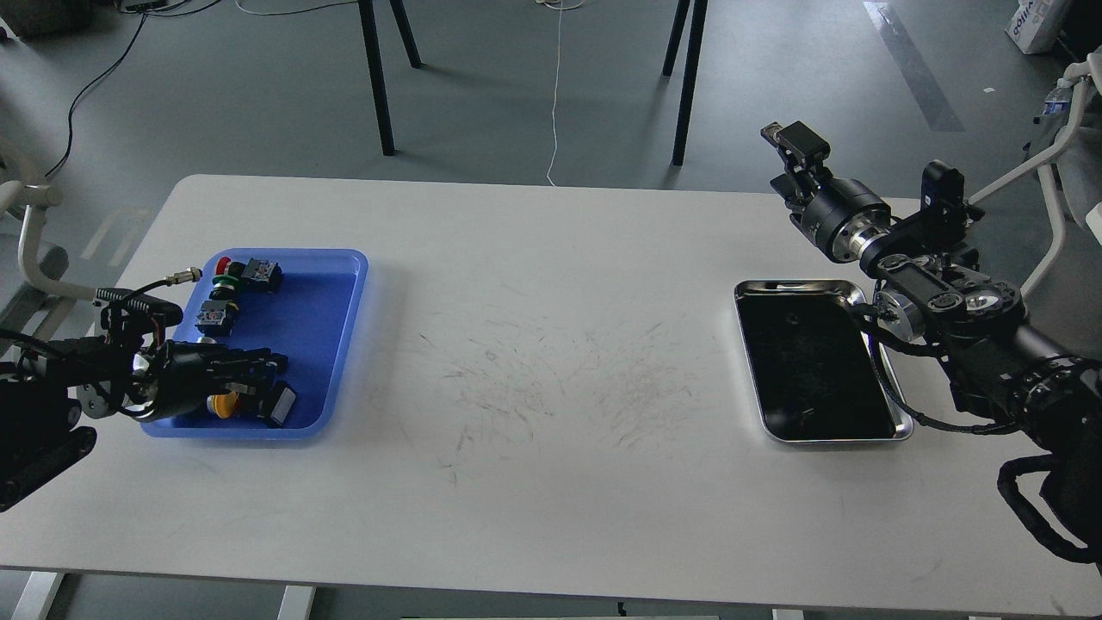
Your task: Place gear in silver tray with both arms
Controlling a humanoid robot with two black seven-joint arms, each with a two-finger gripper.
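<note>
At the left edge of the frame my left arm [52, 379] comes in low, and its claw [258, 366] reaches into the blue tray [344, 344] at lower left. The fingers are dark and bunched against the parts below them, so I cannot tell whether they are apart or together, or whether they grip anything. I count one blue tray and about five small parts in it: a red-capped button [224, 263], a dark switch block [261, 273] beside it, a green-ringed piece [225, 282], another dark block [213, 317] further down, and a yellow-capped button [222, 405] near the bottom rim, just under the claw. A black-and-white piece [280, 405] lies next to the yellow one.

The middle of the white table [551, 362] shows only scuff marks.

On the right of the frame sits one silver tray [900, 426], its dark bottom bare. My right arm [956, 310] crosses above the tray's right rim, and its claw [792, 142] is raised at upper right, beyond the tray; I cannot tell how its fingers stand.
</note>
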